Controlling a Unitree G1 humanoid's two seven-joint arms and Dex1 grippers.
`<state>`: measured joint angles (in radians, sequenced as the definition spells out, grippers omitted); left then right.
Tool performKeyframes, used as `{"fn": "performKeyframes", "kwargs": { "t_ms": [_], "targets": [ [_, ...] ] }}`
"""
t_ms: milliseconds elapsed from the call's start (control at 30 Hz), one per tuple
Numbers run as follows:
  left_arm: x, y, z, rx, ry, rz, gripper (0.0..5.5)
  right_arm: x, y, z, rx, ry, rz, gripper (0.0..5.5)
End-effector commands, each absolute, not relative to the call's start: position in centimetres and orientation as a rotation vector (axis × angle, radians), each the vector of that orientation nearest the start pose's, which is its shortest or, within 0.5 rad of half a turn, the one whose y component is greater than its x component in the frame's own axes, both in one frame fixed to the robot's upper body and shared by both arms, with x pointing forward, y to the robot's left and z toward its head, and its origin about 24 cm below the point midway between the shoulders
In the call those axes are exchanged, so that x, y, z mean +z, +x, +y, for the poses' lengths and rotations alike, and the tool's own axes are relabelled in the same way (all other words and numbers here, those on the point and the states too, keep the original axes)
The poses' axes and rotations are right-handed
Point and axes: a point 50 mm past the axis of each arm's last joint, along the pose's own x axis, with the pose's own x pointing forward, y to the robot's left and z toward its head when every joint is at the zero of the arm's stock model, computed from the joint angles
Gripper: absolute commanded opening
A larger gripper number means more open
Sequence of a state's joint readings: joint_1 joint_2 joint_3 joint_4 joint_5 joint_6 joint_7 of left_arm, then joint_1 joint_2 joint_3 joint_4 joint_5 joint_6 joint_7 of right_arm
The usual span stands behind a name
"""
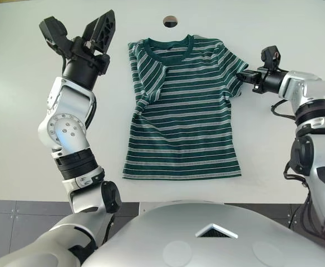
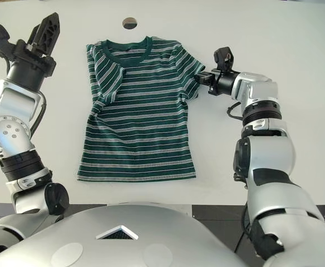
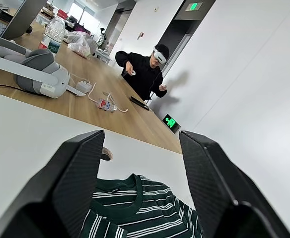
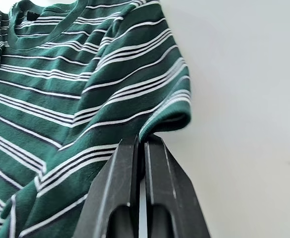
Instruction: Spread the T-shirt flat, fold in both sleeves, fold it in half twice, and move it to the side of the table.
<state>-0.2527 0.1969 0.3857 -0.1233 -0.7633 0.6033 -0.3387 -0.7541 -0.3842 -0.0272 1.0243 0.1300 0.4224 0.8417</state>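
The 2 eye views look from the head forward and down on the white table (image 1: 29,111), and both take in the whole T-shirt (image 1: 182,111). The left wrist view, raised, faces between the spread fingers of the left gripper (image 3: 141,144), past the collar (image 3: 130,186) toward a wooden desk (image 3: 60,106). The right wrist view sits low and very near, looking along the pressed-together fingers of the right gripper (image 4: 140,144) at the sleeve (image 4: 167,106).

The T-shirt (image 1: 182,111) before me is soft, matt knit cloth with a ribbed collar (image 1: 165,47). It lies on a smooth white table (image 1: 18,167) with a faint satin sheen. My left gripper (image 1: 78,21) is black, matt, finely textured plastic. My right gripper (image 4: 141,144) is smoother black plastic, slightly glossy. The wooden desk (image 3: 140,126) beyond looks varnished.
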Motion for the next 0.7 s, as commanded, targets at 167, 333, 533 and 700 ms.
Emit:
{"fn": "performKeyframes", "kwargs": {
  "t_ms": [167, 333, 533, 700],
  "targets": [
    [12.1, 28.8, 20.6, -0.365, -0.61, -0.036, 2.83, 5.2, 34.2, -18.3, 0.715, 0.138, 0.624, 0.15],
    [12.4, 28.8, 20.9, -0.358, -0.618, -0.049, 2.83, 6.3, 33.6, -16.9, 0.756, 0.134, 0.594, 0.15],
    [12.2, 28.8, 20.8, -0.357, -0.623, -0.046, 2.83, 7.6, 33.0, -15.8, 0.786, 0.118, 0.56, 0.15],
    [12.2, 28.8, 20.7, -0.358, -0.625, -0.047, 2.83, 7.1, 32.5, -14.6, 0.818, 0.108, 0.577, 0.15]
  ]
}}
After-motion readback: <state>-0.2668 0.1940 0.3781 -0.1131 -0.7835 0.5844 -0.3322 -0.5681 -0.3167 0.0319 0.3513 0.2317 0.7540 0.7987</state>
